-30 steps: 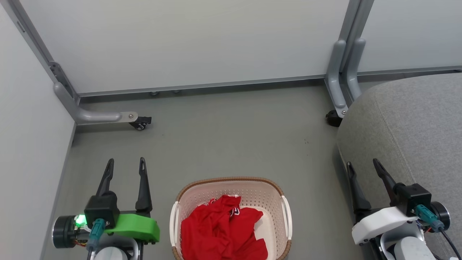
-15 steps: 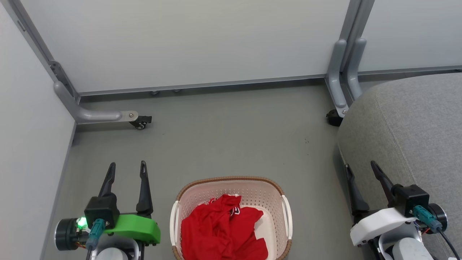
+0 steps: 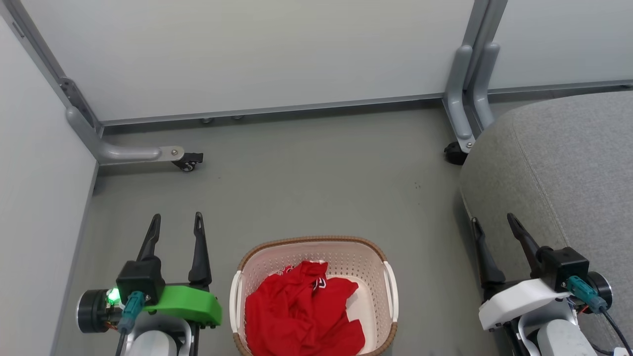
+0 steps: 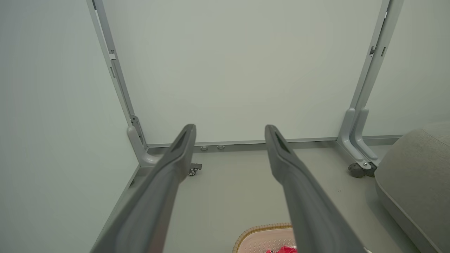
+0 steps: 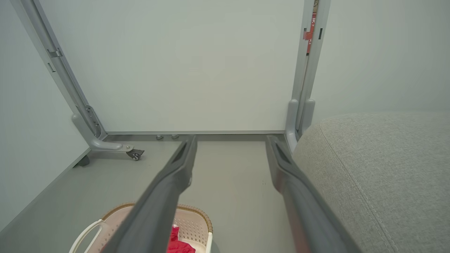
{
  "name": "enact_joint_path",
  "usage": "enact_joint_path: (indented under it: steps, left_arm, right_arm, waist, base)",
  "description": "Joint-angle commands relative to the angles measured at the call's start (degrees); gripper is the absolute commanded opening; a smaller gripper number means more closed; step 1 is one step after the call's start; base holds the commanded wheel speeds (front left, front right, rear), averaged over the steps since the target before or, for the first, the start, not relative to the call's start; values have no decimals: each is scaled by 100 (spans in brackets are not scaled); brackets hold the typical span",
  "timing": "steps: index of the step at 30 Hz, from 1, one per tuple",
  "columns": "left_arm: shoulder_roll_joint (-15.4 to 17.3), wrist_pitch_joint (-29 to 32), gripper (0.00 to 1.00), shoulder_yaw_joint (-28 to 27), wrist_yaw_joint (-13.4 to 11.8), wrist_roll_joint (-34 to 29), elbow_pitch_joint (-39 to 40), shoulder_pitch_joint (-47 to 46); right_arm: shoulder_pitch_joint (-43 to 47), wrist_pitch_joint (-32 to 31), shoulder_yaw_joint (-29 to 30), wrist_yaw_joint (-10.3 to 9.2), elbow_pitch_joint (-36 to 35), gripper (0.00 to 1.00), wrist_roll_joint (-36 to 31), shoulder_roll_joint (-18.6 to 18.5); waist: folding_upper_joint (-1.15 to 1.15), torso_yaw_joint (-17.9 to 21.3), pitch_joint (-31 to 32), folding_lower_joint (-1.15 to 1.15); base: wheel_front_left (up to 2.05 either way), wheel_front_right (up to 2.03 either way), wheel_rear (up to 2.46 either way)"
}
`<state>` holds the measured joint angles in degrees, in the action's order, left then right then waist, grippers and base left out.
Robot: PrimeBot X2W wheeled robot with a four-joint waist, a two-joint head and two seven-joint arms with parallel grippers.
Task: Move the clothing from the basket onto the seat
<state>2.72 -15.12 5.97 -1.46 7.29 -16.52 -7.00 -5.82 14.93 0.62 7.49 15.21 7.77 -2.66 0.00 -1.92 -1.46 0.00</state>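
The grey seat [image 3: 559, 163] is seen at three o'clock in the head view, and no garment is seen on its visible part. The basket [image 3: 311, 241] is set on the floor [image 3: 316, 173] at six o'clock, and the red clothing [image 3: 301, 316] is heaped inside it. The task is therefore judged not begun: every garment is left to be carried across. The left gripper [image 3: 178, 215], at eight o'clock, and the right gripper [image 3: 492, 217], at four o'clock, are held spread and empty.
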Motion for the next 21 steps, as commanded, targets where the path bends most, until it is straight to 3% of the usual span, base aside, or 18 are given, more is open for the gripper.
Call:
enact_joint_path:
  steps: [1,11,21]
  left_arm:
    - [32,-5,100,18,46,6,-27,-151]
    - [48,-5,100,93,271,-98,-282,-644]
    - [125,-5,100,300,549,-285,-838,-1287]
  right_arm:
    - [-79,14,4,0,-46,100,23,-14]
    - [-458,14,-60,0,-332,100,11,-14]
    - [-1009,15,-293,0,-686,100,150,-14]
  waist:
    - [0,37,-68,0]
    - [0,369,-623,0]
    - [0,993,-1414,0]
  base:
    - [0,0,0]
    - [0,0,0]
    - [0,0,0]
